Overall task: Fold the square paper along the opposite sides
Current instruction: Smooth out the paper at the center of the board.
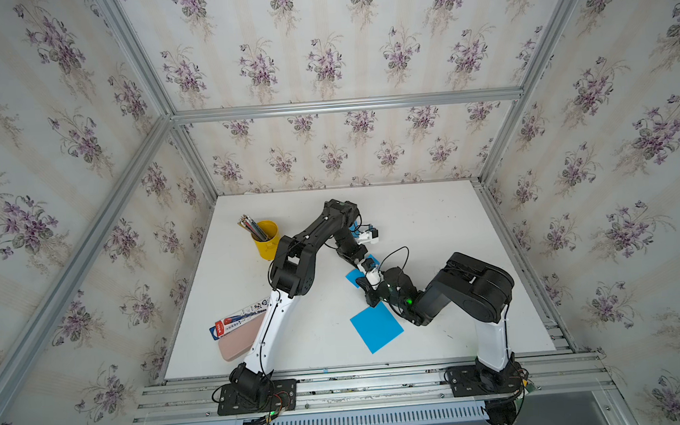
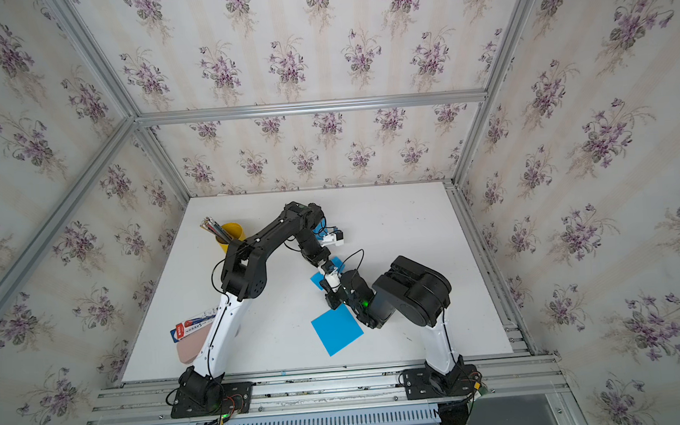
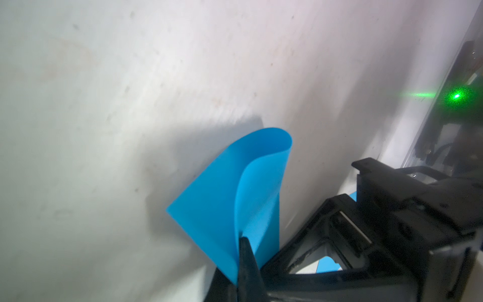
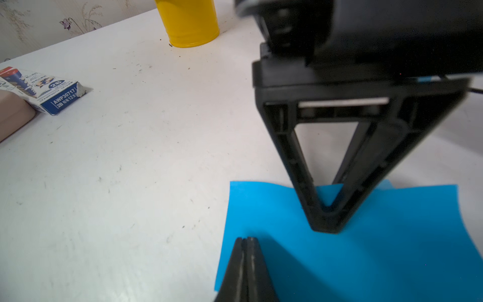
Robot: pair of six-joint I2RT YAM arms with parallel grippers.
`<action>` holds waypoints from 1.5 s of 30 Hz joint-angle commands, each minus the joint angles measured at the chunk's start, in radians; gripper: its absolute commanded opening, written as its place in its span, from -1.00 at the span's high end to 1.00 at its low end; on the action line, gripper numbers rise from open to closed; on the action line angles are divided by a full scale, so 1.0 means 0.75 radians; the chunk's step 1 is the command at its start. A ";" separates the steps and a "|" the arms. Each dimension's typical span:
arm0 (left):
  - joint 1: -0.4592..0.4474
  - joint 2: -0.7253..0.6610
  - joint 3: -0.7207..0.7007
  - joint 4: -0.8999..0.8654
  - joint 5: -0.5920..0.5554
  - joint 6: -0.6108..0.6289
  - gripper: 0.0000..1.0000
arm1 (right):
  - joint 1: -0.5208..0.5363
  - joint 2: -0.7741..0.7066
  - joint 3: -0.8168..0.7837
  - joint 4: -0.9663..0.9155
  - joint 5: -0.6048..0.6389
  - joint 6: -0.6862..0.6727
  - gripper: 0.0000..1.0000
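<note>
paperfan: hunting for the blue paper here, any word on the spot?

yamwatcher: middle of the table, right under both claws. bent over onto itself in the left wrist view, ending in a soft round loop on the side away from the claw, standing a bit off the surface. looks mostly flat in the right wrist view, with one side curling upward.

paperfan: and the left gripper, apart or together?

yamwatcher: together. tips meeting in a narrow v, pointing down at a slant, planted on the blue. can't tell between pinching a layer and just pinning it.

paperfan: same for the right gripper?

yamwatcher: pressed together too, tips touching each other. sitting low just inside the sheet's edge, near the left one but apart from it. can't call contact with the paper either way.

paperfan: anything else lying around?

yamwatcher: spotting a second blue sheet in a top view, flat, just beside the right arm, apart from the first. further left, an upright yellow cup full of pencils, plus a pencil box touching a pink case, both partly hidden behind the left arm.
</note>
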 commanded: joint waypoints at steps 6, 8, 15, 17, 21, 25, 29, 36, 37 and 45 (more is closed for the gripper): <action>0.018 -0.004 -0.001 0.038 -0.131 -0.001 1.00 | 0.039 -0.002 0.006 -0.138 -0.079 0.035 1.00; 0.022 -0.003 0.005 0.041 -0.128 0.000 1.00 | 0.054 -0.004 0.010 -0.146 -0.089 0.027 1.00; 0.012 -0.035 -0.018 0.048 -0.046 -0.073 1.00 | 0.034 -0.337 -0.027 -0.187 0.052 -0.018 1.00; -0.008 -0.060 -0.047 0.067 -0.023 -0.108 1.00 | -0.025 -0.434 -0.083 -0.175 0.105 -0.002 1.00; -0.015 -0.114 -0.143 0.166 -0.041 -0.195 1.00 | -0.130 -0.484 -0.195 -0.117 0.152 -0.003 1.00; -0.030 -0.083 -0.098 0.162 -0.068 -0.262 1.00 | -0.196 -0.417 -0.211 -0.088 0.183 0.056 1.00; -0.055 -0.069 -0.111 0.179 -0.041 -0.301 1.00 | -0.207 -0.321 -0.205 -0.004 0.162 0.115 1.00; -0.060 -0.005 -0.074 0.130 -0.066 -0.304 1.00 | -0.206 -0.131 -0.093 0.049 0.127 0.164 1.00; -0.060 -0.005 -0.079 0.129 -0.070 -0.300 1.00 | -0.206 -0.118 -0.078 0.045 0.134 0.169 1.00; -0.060 0.006 -0.074 0.112 -0.122 -0.274 1.00 | -0.258 -0.010 -0.039 0.011 0.174 0.265 1.00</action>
